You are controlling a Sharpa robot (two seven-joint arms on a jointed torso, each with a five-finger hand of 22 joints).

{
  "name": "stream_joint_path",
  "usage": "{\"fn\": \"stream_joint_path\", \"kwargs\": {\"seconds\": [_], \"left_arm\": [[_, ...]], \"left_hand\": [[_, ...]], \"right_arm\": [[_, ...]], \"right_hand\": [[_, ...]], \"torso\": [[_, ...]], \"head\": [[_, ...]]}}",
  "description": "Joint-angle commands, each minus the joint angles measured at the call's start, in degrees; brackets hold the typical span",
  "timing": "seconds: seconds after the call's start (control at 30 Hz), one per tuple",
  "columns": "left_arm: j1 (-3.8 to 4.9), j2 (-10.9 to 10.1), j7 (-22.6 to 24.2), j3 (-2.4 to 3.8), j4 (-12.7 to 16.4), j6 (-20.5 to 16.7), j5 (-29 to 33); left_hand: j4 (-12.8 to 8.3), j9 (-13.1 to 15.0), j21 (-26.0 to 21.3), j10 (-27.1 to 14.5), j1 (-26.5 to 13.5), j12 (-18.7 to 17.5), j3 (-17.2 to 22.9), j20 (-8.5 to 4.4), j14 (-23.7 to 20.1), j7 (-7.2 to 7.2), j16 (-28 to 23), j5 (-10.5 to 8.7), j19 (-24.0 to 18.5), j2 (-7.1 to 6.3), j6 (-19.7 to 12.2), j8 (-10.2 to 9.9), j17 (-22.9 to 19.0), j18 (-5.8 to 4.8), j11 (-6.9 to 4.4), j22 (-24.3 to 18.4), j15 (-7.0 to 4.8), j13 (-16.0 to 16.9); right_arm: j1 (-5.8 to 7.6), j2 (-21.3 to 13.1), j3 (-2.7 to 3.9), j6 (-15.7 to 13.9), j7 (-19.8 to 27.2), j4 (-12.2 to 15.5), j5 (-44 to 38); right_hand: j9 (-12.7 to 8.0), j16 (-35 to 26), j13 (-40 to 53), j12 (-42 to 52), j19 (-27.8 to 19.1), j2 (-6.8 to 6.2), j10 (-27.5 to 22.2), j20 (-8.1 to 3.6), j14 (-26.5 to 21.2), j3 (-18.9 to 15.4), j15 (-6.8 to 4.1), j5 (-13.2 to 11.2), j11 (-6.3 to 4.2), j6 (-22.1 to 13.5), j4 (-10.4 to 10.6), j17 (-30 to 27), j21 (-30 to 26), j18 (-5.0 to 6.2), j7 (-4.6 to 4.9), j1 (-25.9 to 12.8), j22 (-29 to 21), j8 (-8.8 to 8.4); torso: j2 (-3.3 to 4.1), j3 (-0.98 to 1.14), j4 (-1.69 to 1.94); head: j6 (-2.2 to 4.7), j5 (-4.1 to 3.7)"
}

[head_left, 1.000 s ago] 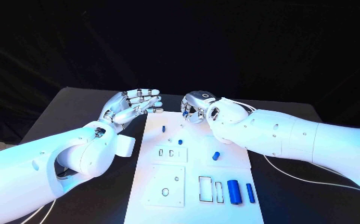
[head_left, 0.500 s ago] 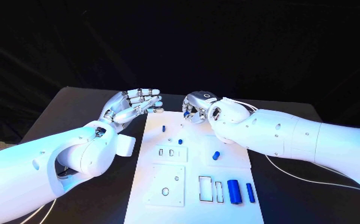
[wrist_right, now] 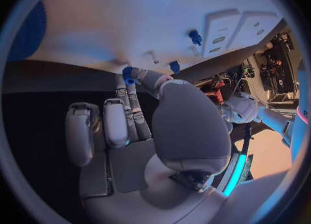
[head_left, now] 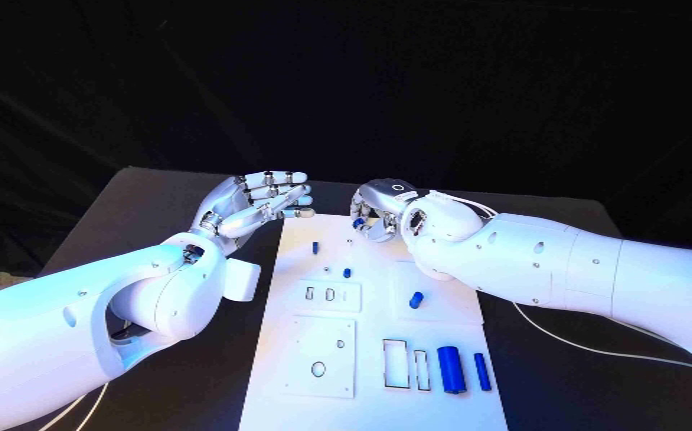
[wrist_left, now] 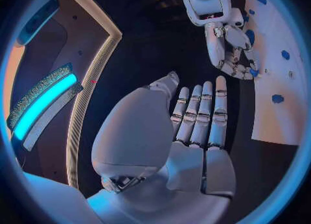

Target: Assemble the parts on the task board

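On the black table [head_left: 144, 201] lies the white board [head_left: 372, 391]. At its far end the right hand [head_left: 378, 207] pinches a small blue part [wrist_right: 127, 72], likely for seating. The left hand [head_left: 257, 201] waits beside that end, fingers apart, holding nothing.

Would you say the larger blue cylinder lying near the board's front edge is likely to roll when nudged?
Probably: the larger blue cylinder looks round and lies on its side on the flat task board. It seems rigid and smooth, so fingers might slip.

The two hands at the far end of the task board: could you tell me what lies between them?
Head view: between the left hand and right hand is bare task board.
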Motion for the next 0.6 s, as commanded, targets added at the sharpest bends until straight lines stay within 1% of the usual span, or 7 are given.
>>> {"fn": "stream_joint_path", "kwargs": {"seconds": [0.03, 0.2, 0.33, 0.4, 0.53, 0.57, 0.6], "left_arm": [[0.08, 0.1, 0.3, 0.05, 0.1, 0.6, -0.1], [0.08, 0.1, 0.2, 0.05, 0.0, 0.6, -0.1], [0.08, 0.1, 0.2, 0.05, 0.0, 0.6, -0.1], [0.08, 0.1, 0.2, 0.05, 0.0, 0.6, -0.1], [0.08, 0.0, 0.2, 0.05, 0.0, 0.6, -0.1], [0.08, 0.0, 0.2, 0.05, 0.0, 0.6, -0.1], [0.08, 0.0, 0.2, 0.05, 0.0, 0.6, -0.1]], "left_hand": [[0.1, 0.0, 0.4, 0.2, 0.3, -0.4, 0.3, -0.18, 0.4, 3.27, 0.2, 0.09, 0.1, -0.08, 0.5, -0.2, 0.1, 0.58, 0.14, 0.1, -0.09, -0.1], [0.1, 0.0, 0.4, 0.2, 0.3, -0.4, 0.3, -0.18, 0.4, 3.27, 0.2, 0.09, 0.1, -0.08, 0.5, -0.2, 0.1, 0.58, 0.14, 0.1, -0.09, -0.1], [0.1, 0.0, 0.4, 0.2, 0.3, -0.4, 0.3, -0.18, 0.4, 3.27, 0.2, 0.09, 0.1, -0.08, 0.5, -0.2, 0.1, 0.58, 0.14, 0.1, -0.09, -0.1], [0.0, -0.1, 0.5, 0.3, -0.1, -0.6, 0.7, -0.17, 0.4, 3.29, 0.2, 0.09, 0.0, -0.31, 0.5, -0.3, 0.2, 0.57, 0.16, 0.1, -0.06, -0.1], [0.0, -0.1, 0.5, 0.3, -0.1, -0.6, 0.7, -0.17, 0.4, 3.29, 0.2, 0.09, 0.0, -0.31, 0.5, -0.3, 0.2, 0.57, 0.16, 0.1, -0.06, -0.1], [0.0, -0.1, 0.5, 0.3, -0.1, -0.6, 0.7, -0.17, 0.4, 3.29, 0.2, 0.09, 0.0, -0.31, 0.5, -0.3, 0.2, 0.57, 0.16, 0.1, -0.06, -0.1], [0.0, -0.1, 0.5, 0.3, -0.1, -0.6, 0.7, -0.17, 0.4, 3.29, 0.2, 0.09, 0.0, -0.31, 0.5, -0.3, 0.2, 0.57, 0.16, 0.1, -0.06, -0.1]], "right_arm": [[-0.33, 0.0, -0.21, 1.3, 0.0, 0.1, -0.6], [-0.34, 0.0, -0.21, 0.8, 0.0, 0.1, -0.6], [-0.35, 0.2, -0.21, 1.0, -0.1, -0.1, -0.5], [-0.35, 0.3, -0.21, 1.4, -0.4, -0.2, -0.6], [-0.35, 0.5, -0.21, 1.9, -0.9, -0.6, -0.6], [-0.35, 0.6, -0.21, 1.9, -1.0, -0.7, -0.6], [-0.35, 0.6, -0.21, 1.9, -1.0, -0.7, -0.6]], "right_hand": [[0.1, 0.0, 1.2, 0.4, -0.1, -0.14, 0.0, 0.16, 1.3, -0.1, -0.19, 0.4, -0.35, -0.4, 0.0, -0.1, -0.3, -0.69, 0.01, -0.6, 5.2, -0.07], [0.2, 0.0, 1.2, 0.4, -0.2, -0.23, 0.0, 0.17, 1.3, -0.1, -0.19, 0.5, -0.35, -0.4, 0.0, -0.2, -0.3, -0.66, 0.02, -0.7, 5.1, -0.09], [0.3, 0.0, 1.2, 0.3, -0.3, -0.51, -0.3, 0.21, 1.2, -0.2, -0.14, 0.5, -0.28, -0.7, 0.1, -0.4, -0.5, -0.61, 0.09, -1.1, 4.9, -0.24], [0.3, -0.1, 1.2, 0.3, -0.4, -0.57, -0.4, 0.23, 1.2, -0.2, -0.11, 0.5, -0.24, -0.9, 0.1, -0.5, -0.5, -0.59, 0.11, -1.1, 4.8, -0.30], [0.4, -1.0, 1.0, 0.2, -1.4, -1.11, -1.5, 0.46, 0.7, 0.0, 0.19, -0.1, 0.16, -2.1, 0.4, -2.1, -1.5, -0.25, 0.55, -1.8, 3.4, -1.08], [0.2, -1.9, 0.8, 0.1, -2.4, -1.62, -2.8, 0.66, 0.2, 0.1, 0.53, -0.8, 0.46, -3.3, 0.6, -3.5, -2.4, 0.06, 0.94, -2.3, 2.0, -1.90], [0.0, -2.8, 0.5, 0.2, -3.4, -2.15, -4.2, 0.91, -0.2, 0.2, 0.77, -1.5, 0.87, -4.1, 0.8, -4.9, -3.3, 0.36, 1.13, -2.6, 0.7, -2.52]], "torso": [[0.04, 0.00, -0.03], [0.02, -0.02, 0.01], [0.03, -0.03, 0.02], [0.02, -0.03, 0.00], [0.02, -0.06, 0.00], [0.03, -0.05, 0.02], [0.03, -0.06, 0.02]], "head": [[0.04, 0.01], [0.07, 0.01], [0.09, 0.03], [0.27, 0.06], [0.32, -0.02], [0.32, -0.03], [0.32, -0.03]]}}
